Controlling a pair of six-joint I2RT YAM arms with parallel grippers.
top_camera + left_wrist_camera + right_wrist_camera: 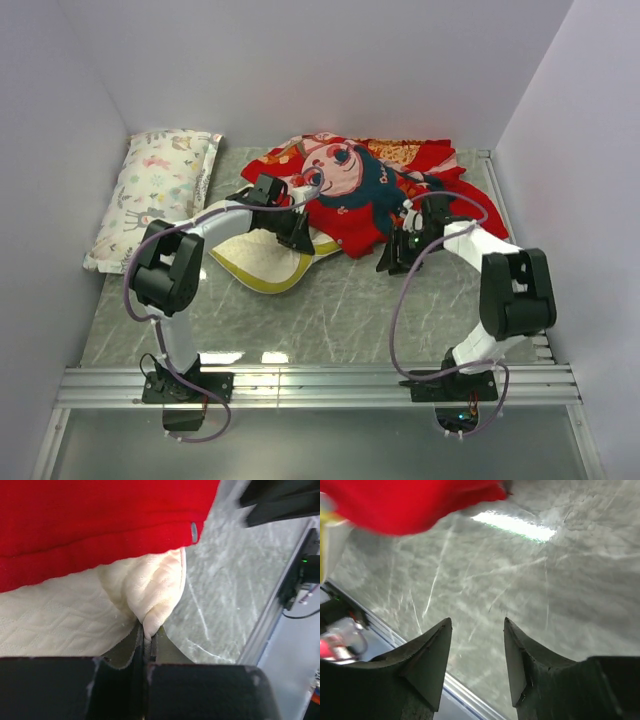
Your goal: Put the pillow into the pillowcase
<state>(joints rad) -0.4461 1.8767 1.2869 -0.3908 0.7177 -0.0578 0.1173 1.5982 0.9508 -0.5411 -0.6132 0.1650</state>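
- Left gripper: jaws clamped tight on a pinched corner of the pillow; the quilted cream fabric bunches up just ahead of the fingertips.
- Pillow lies flat on the marble table, front-left of the pillowcase; its yellow edge band curves along the near side. The far part is tucked under the red hem.
- Pillowcase: crumpled at back centre of the table, cartoon print up. Its hem lies over the pillow, with a snap button at the hem corner.
- Right gripper: jaws apart, nothing between them, over bare table just off the pillowcase's near-right edge.
- White animal-print pillow sits at the far-left wall, well apart from both grippers.
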